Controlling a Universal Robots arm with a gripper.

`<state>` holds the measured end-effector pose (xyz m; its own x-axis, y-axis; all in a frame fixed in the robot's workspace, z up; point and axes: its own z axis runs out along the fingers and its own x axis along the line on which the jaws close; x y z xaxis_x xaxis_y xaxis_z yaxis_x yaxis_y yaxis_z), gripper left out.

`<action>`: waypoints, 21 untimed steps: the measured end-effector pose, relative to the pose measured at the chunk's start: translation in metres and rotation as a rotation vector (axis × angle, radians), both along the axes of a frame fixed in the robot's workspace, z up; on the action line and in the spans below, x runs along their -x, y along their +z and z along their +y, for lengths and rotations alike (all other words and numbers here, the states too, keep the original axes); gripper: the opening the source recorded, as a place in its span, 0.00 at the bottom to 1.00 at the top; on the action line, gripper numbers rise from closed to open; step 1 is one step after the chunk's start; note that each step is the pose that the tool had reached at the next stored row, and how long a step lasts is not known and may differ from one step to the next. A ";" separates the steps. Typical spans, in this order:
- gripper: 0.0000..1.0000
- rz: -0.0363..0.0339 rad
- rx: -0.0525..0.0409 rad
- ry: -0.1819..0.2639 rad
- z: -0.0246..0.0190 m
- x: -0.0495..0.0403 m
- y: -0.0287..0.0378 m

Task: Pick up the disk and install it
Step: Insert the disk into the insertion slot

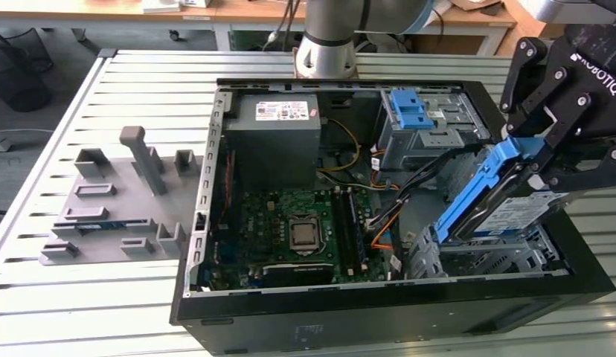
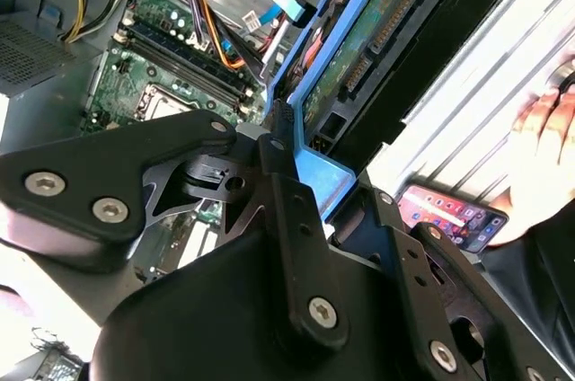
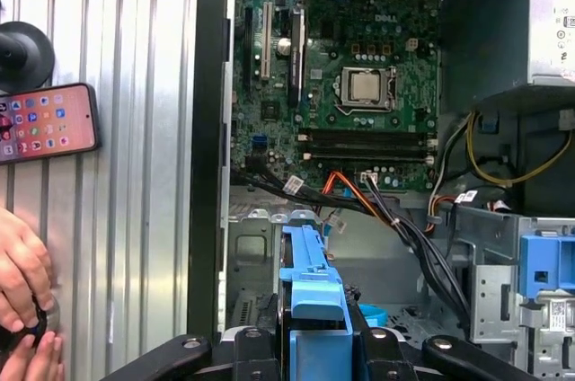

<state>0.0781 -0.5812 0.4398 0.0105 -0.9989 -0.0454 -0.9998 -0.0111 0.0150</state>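
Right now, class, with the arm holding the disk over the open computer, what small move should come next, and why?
Probably ease the disk down a little, slowly. The gripper is shut on it, and it hangs tilted just above the metal bay at the exterior view's right, not yet seated, with cables close beside it.

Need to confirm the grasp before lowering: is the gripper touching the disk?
Touching. In the first wrist view the gripper clamps the disk by its blue carrier, no gap either side.
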 end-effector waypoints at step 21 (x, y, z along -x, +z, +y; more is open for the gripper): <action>0.36 -0.0001 -0.0003 0.000 -0.0003 -0.0003 -0.0227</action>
